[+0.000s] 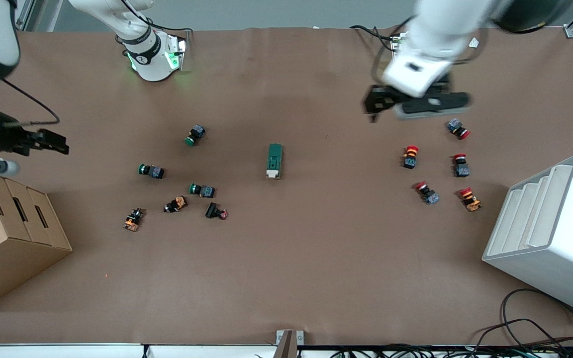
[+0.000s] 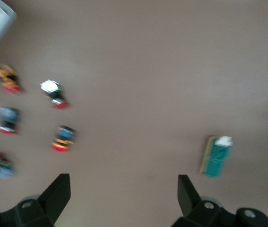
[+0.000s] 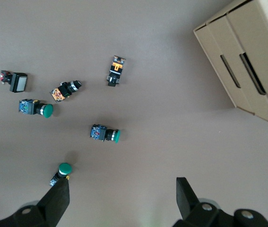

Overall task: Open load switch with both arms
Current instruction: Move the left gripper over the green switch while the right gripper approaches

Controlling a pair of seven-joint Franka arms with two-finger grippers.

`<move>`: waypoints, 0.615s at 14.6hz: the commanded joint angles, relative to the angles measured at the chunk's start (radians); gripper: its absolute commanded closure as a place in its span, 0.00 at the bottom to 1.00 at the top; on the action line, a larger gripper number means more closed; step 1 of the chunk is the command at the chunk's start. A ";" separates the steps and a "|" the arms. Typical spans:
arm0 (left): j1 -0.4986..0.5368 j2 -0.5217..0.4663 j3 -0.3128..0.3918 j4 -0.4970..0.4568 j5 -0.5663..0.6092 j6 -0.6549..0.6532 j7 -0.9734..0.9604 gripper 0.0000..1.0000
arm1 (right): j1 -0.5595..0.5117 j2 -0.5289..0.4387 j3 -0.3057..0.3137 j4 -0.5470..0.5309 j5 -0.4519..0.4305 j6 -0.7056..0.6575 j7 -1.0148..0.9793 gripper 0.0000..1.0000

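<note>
The load switch [image 1: 274, 160] lies flat on the brown surface [image 1: 316, 258], about in the middle, with its white end pointing toward the front camera. Nothing touches it. The left hand [image 1: 418, 105] hangs in the air over the bare surface, toward the left arm's end from the load switch and closer to the robot bases. Its fingers [image 2: 58, 191] are spread wide and hold nothing. Five red-capped buttons [image 1: 410, 156] lie in a loose group toward the left arm's end from the load switch, and a white box [image 1: 555, 233] stands past them at the surface's edge. The right hand [image 1: 43, 141] hangs over the right arm's end of the surface, well apart from the load switch. Its fingers [image 3: 58, 201] are also spread wide and hold nothing. Three green-capped buttons [image 1: 195, 134] and a few black and orange parts [image 1: 175, 204] lie between the right hand and the load switch. A cardboard box [image 1: 8, 233] stands at the right arm's end, nearer to the front camera than the right hand.
</note>
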 commanded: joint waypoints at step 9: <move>-0.329 0.369 -0.211 -0.178 0.626 0.301 -1.060 0.00 | 0.192 0.107 0.009 0.006 0.178 0.061 0.889 0.00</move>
